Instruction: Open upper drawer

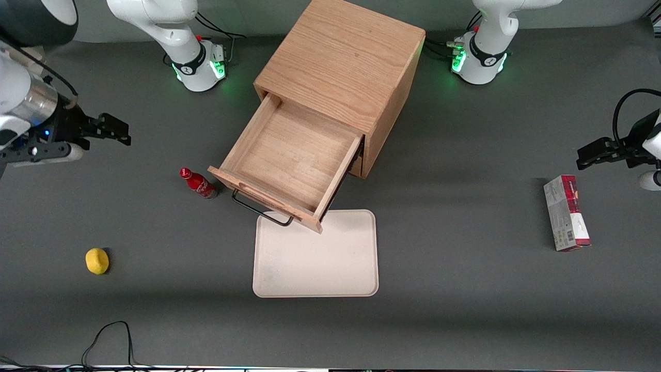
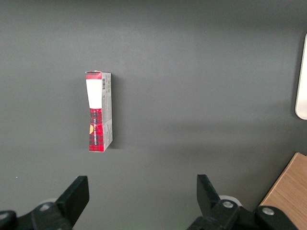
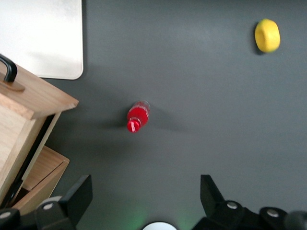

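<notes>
The wooden cabinet [image 1: 341, 57] stands in the middle of the table. Its upper drawer [image 1: 294, 155] is pulled well out, and its shallow wooden box is empty. The thin dark bar handle [image 1: 261, 209] on the drawer front hangs over the edge of a tray. The drawer's front corner [image 3: 33, 96] and handle [image 3: 7, 67] show in the right wrist view, with more wood [image 3: 43, 170] below them. My gripper [image 1: 121, 132] hovers toward the working arm's end of the table, well away from the drawer. It is open and empty [image 3: 144, 191].
A red bottle [image 1: 199, 184] [image 3: 136, 116] stands beside the drawer front. A yellow lemon [image 1: 97, 260] [image 3: 267, 35] lies nearer the front camera. A cream tray [image 1: 330, 258] sits in front of the drawer. A red and white box [image 1: 566, 213] [image 2: 98, 111] lies toward the parked arm's end.
</notes>
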{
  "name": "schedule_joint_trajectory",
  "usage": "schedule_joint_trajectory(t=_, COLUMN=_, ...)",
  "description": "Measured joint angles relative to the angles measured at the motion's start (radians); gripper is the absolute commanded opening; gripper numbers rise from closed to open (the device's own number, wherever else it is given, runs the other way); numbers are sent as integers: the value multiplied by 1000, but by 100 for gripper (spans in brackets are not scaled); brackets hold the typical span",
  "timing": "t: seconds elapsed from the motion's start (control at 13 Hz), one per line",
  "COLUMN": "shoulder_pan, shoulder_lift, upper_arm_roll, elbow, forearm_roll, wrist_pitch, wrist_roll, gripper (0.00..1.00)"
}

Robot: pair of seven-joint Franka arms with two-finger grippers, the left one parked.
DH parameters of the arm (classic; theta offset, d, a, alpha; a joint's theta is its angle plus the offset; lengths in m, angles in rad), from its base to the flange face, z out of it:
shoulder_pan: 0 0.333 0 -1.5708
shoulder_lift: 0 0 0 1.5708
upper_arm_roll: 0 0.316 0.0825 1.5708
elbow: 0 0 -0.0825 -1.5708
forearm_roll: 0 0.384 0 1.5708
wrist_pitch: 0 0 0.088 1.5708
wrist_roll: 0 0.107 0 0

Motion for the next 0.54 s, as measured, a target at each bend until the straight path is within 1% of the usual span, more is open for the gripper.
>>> schedule_joint_trajectory(t=0.31, shoulder_pan=0, shoulder_lift=-67, upper_arm_roll=-22, elbow=-43, forearm_roll=0, wrist_pitch=-11, wrist_roll=1, gripper=100)
schedule_joint_trajectory(t=0.54, shoulder_pan=0, shoulder_lift=-71, upper_arm_roll=-18, elbow=-47, forearm_roll=-21, wrist_pitch=-10, wrist_roll=19, gripper=100)
